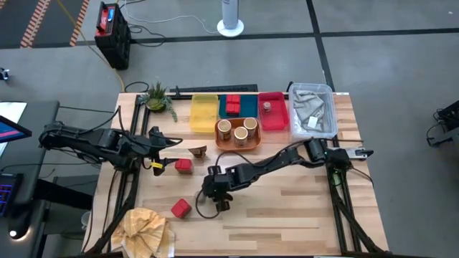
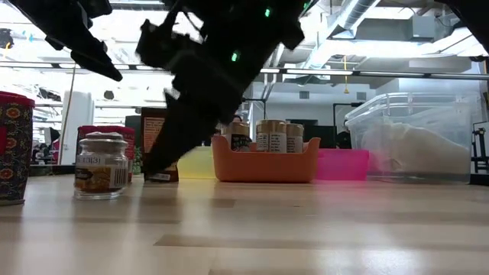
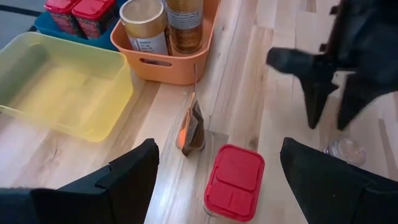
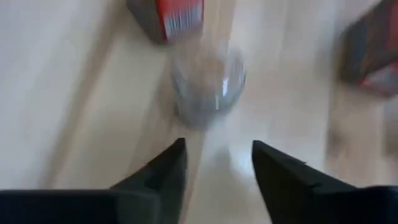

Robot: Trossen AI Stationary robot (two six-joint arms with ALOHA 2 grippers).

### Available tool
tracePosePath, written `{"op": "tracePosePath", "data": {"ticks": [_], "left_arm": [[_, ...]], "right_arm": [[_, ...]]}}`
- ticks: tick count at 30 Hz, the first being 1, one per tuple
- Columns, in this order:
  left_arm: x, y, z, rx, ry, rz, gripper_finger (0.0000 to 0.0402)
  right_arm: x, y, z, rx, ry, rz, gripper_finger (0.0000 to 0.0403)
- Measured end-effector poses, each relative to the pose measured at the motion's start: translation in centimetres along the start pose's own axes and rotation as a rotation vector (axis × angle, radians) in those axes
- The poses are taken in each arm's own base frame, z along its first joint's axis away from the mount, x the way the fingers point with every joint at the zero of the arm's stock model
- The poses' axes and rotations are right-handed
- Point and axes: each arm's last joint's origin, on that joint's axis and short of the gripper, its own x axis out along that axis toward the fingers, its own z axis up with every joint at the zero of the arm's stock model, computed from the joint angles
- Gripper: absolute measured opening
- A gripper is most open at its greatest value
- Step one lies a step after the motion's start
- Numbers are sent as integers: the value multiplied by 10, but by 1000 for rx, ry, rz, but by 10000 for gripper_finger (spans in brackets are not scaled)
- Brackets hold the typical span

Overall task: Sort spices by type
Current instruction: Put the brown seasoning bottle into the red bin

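Nearest the low camera, at the picture's left edge, a red tin [image 2: 14,149] stands on the bench [image 1: 287,215], and just past it a small glass shaker [image 2: 100,166] with a metal cap. From above, this tin [image 1: 181,208] sits toward the front left of the bench, beside a crumpled tan cloth [image 1: 145,228] at the front left corner.

Along the back edge runs a row of trays — a clear bin [image 1: 324,93] holding grey cloth at the right end, then a red tray [image 1: 278,120] with one small shaker [image 1: 266,107], a blue tray [image 1: 249,105] with two red tins [image 1: 232,105], and a yellow tray [image 1: 204,113]. An orange tray [image 1: 228,141] in front of the blue one carries three tan jars [image 1: 239,130] with pale tops.

The right arm reaches from the right edge across the middle; its hand [image 1: 215,197] points down with fingers spread, and its wrist view shows the clear shaker [image 4: 207,87] on the wood just beyond the fingertips, not touched.

The left arm comes in from the left edge; its hand [image 1: 168,141] is spread wide and holds nothing. Ahead of it lie another red tin [image 3: 234,181] and, just beside that, a dark brown packet [image 3: 192,129] standing on edge — both on bare wood left of centre, in front of the yellow tray
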Motion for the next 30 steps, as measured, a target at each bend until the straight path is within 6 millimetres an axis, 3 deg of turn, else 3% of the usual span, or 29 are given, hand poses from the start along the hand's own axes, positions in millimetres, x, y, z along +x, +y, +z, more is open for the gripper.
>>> {"op": "tracePosePath", "data": {"ticks": [7,10,12,18,24,30], "left_arm": [[0,0,0,-4,0,0,322],[1,0,0,-4,1,0,322],[1,-1,0,-2,5,1,322],[2,-1,0,-5,9,3,322],[3,-1,0,-7,11,3,322],[3,-1,0,-6,11,3,322]], "right_arm": [[-24,2,22,-21,-95,3,305],[-27,5,31,-53,-177,1,333],[-17,5,30,-75,-200,-2,344],[2,2,29,-90,-266,-17,345],[28,-1,14,-84,-237,-22,334],[35,-2,10,-83,-223,-19,309]]}}
